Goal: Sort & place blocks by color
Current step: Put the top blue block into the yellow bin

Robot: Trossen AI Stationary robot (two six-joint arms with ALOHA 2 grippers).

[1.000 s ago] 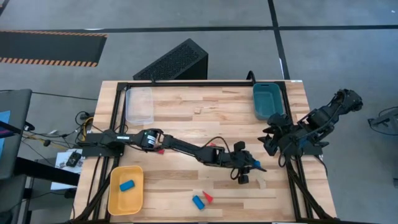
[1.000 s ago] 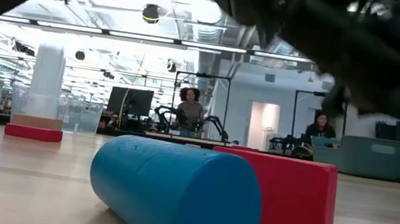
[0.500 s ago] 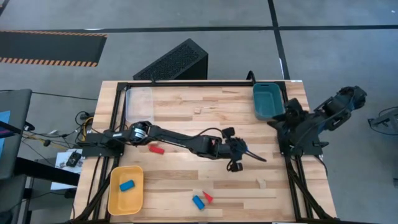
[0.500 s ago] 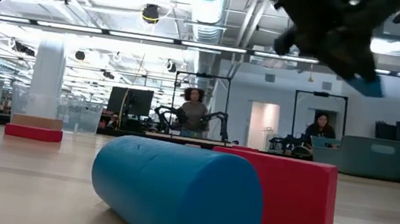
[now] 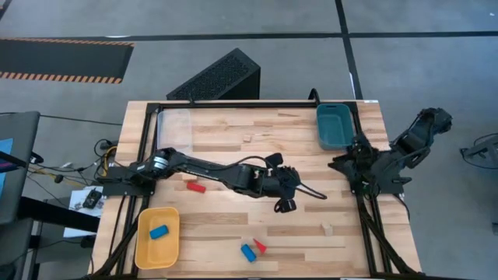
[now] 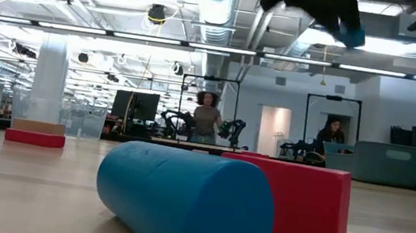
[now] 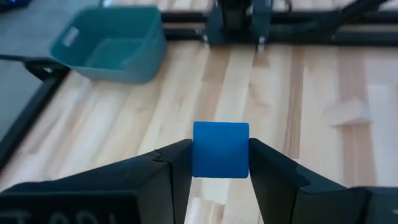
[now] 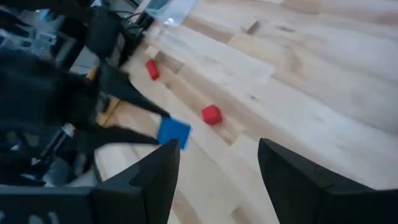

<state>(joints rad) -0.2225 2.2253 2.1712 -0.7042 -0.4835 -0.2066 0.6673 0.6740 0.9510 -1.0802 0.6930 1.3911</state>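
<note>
Cube of blue (image 7: 221, 150), pinched between the left claw (image 7: 219, 163) fingers above mid-bench (image 5: 233, 132), looks rigid, light and smooth; flat opposite faces suit this squeeze, though paint may slip. Right claw (image 8: 214, 163) waits spread, empty, at the bench's right edge.

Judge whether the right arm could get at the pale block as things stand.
Probably yes: the right gripper is open and empty at the table's right edge, and the pale block lies on bare wood nearby, with nothing between.

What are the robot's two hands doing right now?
Left end effector: closed on a blue block, lifted above the table.
Right end effector: open, holding nothing, at the table's right edge.
</note>
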